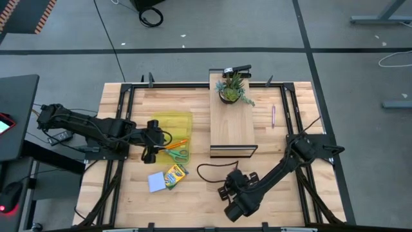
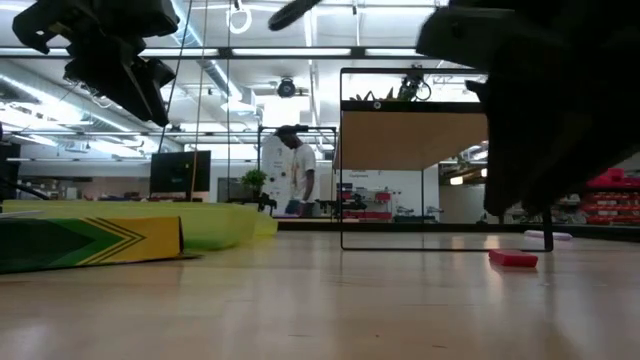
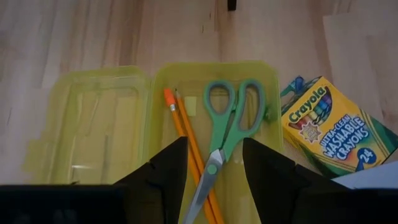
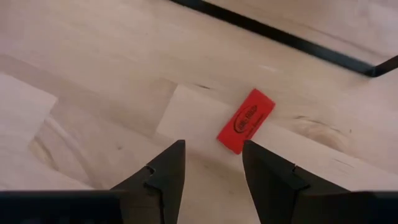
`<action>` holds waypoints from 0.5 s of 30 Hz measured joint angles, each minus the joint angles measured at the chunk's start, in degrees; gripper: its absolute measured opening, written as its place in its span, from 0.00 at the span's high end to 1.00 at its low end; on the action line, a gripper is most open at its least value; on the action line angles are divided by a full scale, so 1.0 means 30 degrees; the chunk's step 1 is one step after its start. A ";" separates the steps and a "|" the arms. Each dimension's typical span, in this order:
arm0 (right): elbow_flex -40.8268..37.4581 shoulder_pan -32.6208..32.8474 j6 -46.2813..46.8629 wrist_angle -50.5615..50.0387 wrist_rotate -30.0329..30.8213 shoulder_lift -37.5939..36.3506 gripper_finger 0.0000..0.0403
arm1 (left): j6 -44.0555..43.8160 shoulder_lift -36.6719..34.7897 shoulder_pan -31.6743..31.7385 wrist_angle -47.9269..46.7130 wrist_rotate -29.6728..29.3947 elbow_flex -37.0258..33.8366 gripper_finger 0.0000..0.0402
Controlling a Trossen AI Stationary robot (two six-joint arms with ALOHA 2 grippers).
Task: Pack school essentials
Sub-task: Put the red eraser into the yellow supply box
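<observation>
A: On the worktop point(image 1: 270, 187), just in front of the wooden stand, the tiny red block point(image 4: 246, 120) lies flat, and the right gripper point(image 4: 211, 163) hangs just above it with its fingers apart and nothing between them.

B: So the step in hand is to pick up the block?

A: I judge so. To do it well, the gripper should move a little forward until the block sits between the two fingers, turn so the fingers press the long sides, then go down until it almost touches the wood (the block is very thin) and close.

B: And the other things?

A: The green-handled scissors point(image 3: 227, 127) and two orange pencils point(image 3: 186, 146) lie already in the open yellow case point(image 3: 258, 81). The crayon box point(image 1: 174, 175) and the pale blue notepad point(image 1: 156, 182) lie touching each other on the worktop, just beside the case. The purple pen point(image 1: 273, 116) is well apart, beyond the wooden stand point(image 1: 232, 125) with the potted plant point(image 1: 232, 89).

B: The left gripper?

A: The left gripper point(image 3: 211, 163) hovers over the case, fingers apart, holding nothing.

B: What does one view give that another does not?

A: The high view hides the block under the right arm; only the right wrist view and the low view show it. The low view also shows a person far behind in the room.
</observation>
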 joint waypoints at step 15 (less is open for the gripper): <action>0.1127 -0.0184 0.4234 -0.2627 0.0715 0.1998 0.59 | 0.0156 0.0000 0.0007 -0.1787 -0.0005 -0.0007 0.60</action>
